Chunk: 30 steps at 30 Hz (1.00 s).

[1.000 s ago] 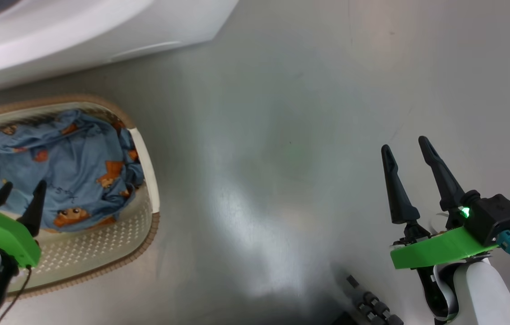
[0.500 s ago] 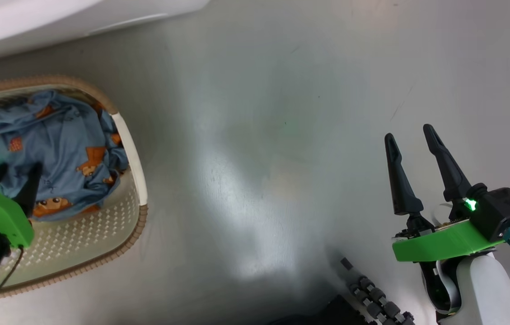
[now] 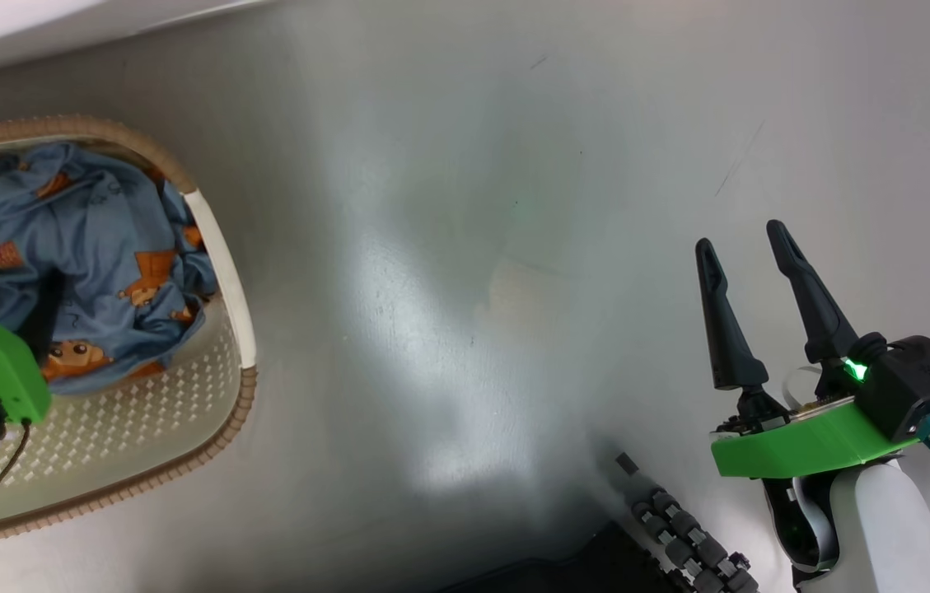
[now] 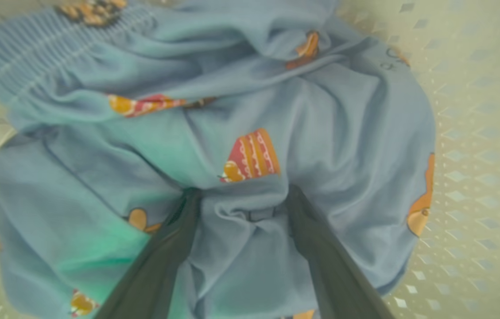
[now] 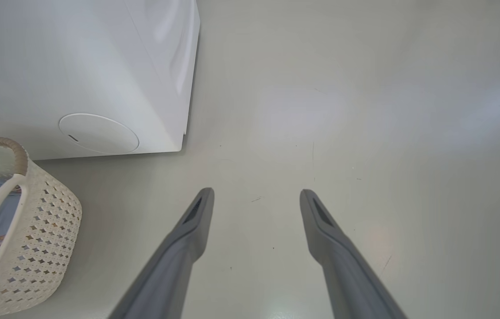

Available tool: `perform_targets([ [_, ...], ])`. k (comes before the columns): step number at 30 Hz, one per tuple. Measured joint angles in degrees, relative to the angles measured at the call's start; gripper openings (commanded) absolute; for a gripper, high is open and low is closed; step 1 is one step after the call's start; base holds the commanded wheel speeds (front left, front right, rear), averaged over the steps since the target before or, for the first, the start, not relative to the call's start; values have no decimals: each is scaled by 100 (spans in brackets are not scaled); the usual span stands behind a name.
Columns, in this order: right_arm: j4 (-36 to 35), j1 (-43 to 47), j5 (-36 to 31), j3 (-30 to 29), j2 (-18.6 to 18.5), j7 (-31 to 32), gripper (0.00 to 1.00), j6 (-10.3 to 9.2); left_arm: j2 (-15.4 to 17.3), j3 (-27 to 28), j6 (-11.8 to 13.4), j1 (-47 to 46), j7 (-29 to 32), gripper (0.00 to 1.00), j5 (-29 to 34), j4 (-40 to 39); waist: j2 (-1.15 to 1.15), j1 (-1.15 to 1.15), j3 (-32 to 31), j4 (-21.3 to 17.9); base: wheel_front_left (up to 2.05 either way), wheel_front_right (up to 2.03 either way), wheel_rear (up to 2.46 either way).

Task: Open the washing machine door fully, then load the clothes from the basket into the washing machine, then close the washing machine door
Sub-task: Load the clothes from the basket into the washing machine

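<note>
Head cam has swung off the washer (image 5: 99,66); we're on loading: left end effector (image 4: 242,195), open, tips dug into clothes (image 4: 343,133) in basket (image 3: 221,247), frame left; right end effector (image 3: 740,235) open. Next, we reckon: pinch & lift.

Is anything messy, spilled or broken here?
Nothing stands out. The clothes are crumpled but lie inside the basket, which sits upright on the floor by the washer. Nothing looks spilled.
</note>
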Motion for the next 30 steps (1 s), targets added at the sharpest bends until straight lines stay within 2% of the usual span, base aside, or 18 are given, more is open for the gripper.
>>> perform_targets([
  [4, -27, 0, -3, -26, 1, 0, 100, 0, -118, -220, -1, -132, -80, 100, 0, 156, 0, 0, 49, 19, 0, 0, 0],
  [5, -36, 0, -9, -56, 1, 0, 100, 0, -165, -330, -1, -188, -115, 78, 5, 225, 0, 0, 60, 39, 0, 0, 0],
  [8, -38, -1, -32, -91, 0, 0, 100, 0, -232, -474, 0, -217, -261, 31, 16, 321, 0, 0, 62, 72, 0, 0, 0],
  [9, -38, -2, -33, -94, 1, 0, 100, 0, -266, -511, 0, -221, -297, 11, 16, 344, 0, 0, 56, 83, 0, 0, 0],
  [10, -32, -3, -33, -102, 1, 0, 100, 0, -298, -560, 0, -224, -309, 0, 16, 358, 0, 0, 42, 96, 0, 0, 0],
  [20, 190, -121, -33, -148, 0, 0, 100, 0, -465, -632, 0, -10, -419, 0, -353, 240, 0, 0, -398, 265, 0, 0, 0],
  [24, 294, -120, -33, -167, -1, 0, 100, 0, -495, -381, 0, 276, -419, 0, -308, 15, 0, 0, -637, 333, 0, 0, 0],
  [30, 535, -71, -119, -275, -2, 0, 100, 0, -665, 568, 0, 1093, -419, 0, 280, -482, 0, 0, -1243, 497, 0, 0, 0],
])
